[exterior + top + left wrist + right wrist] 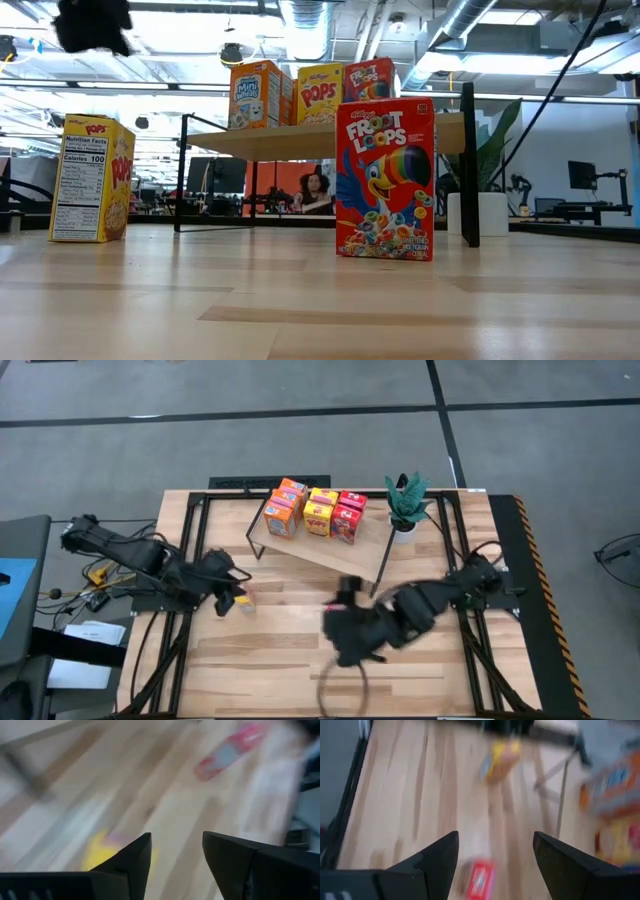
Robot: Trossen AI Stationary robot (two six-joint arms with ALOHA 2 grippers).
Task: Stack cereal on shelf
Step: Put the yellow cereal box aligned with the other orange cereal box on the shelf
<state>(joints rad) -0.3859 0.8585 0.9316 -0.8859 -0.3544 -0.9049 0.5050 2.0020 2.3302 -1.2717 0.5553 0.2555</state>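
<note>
The light-wood shelf (372, 545) stands at the table's far middle with several cereal boxes (315, 512) upright on it. A yellow box (92, 180) and a red Froot Loops box (385, 180) stand upright on the tabletop in front of the shelf. My left gripper (226, 598) is open above and just left of the yellow box (244, 600), which shows below its fingers (102, 854). My right gripper (342, 622) is open just near of the red box (347, 592), which shows between its fingers (477, 877).
A potted plant (405, 502) stands on the table at the shelf's right end. The shelf's thin black legs (467, 165) reach down to the tabletop. Black frame rails run along the table's left and right sides (185, 560). Bare planks lie toward the near edge (300, 680).
</note>
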